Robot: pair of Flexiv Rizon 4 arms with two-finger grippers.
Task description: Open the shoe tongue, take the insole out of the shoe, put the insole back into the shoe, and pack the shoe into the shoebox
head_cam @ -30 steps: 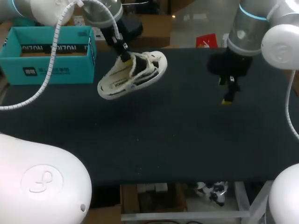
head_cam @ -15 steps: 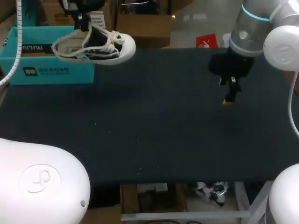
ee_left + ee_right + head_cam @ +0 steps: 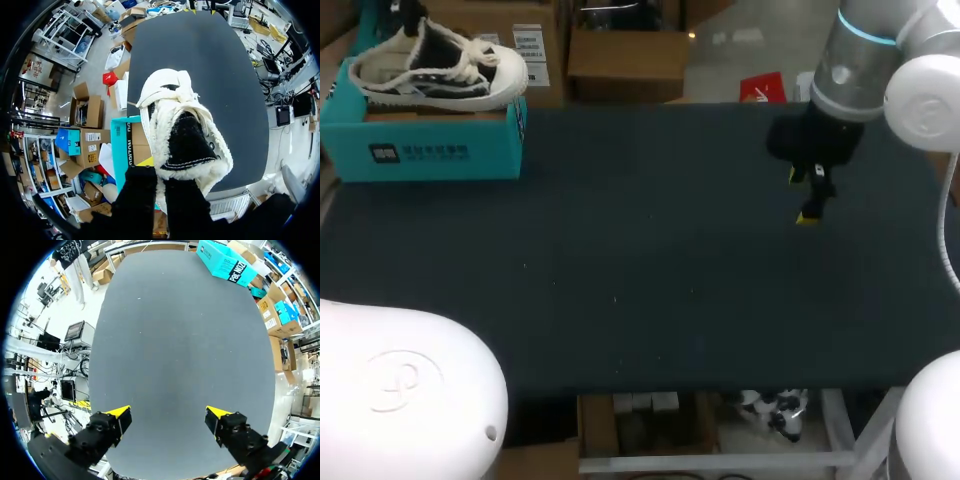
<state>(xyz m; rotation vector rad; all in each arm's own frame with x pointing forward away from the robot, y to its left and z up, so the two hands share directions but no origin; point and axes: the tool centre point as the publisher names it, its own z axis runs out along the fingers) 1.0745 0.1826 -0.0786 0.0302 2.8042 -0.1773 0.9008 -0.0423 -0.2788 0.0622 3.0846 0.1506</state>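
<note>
The right gripper (image 3: 167,420) is held over the black table (image 3: 640,290), well apart from the teal shoebox (image 3: 430,150), fingers spread wide. Bare tabletop lies between. The sneaker (image 3: 435,72) is held over the shoebox's open top, its heel pinched by the left gripper (image 3: 159,176).

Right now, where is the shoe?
In the head view, the shoe hangs at the far left, held by the left gripper over the teal shoebox.
</note>
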